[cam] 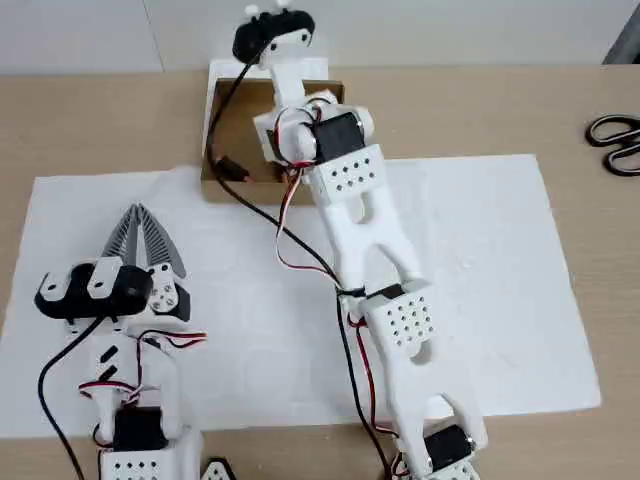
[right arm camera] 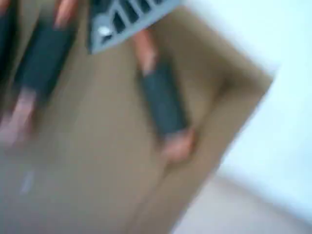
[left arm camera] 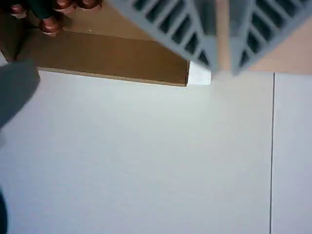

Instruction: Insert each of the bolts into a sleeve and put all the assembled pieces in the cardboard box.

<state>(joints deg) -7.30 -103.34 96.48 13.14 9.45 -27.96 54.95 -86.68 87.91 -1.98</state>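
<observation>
right gripper (right arm camera: 130,23) over cardboard box (cam: 225,188), hold cannot be told | assembled piece (right arm camera: 163,105) lies in box just under its finger, long axis at a slant to box walls | left gripper (cam: 140,228) closed, empty, outside box on white sheet (cam: 480,300) | right arm nearer

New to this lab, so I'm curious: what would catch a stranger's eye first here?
The right arm is stretched far across the white sheet, its end over the cardboard box at the table's far side. Inside the box lie dark sleeves with copper-coloured bolts through them. The left gripper sits shut over the sheet, nearer the arms' bases.
</observation>
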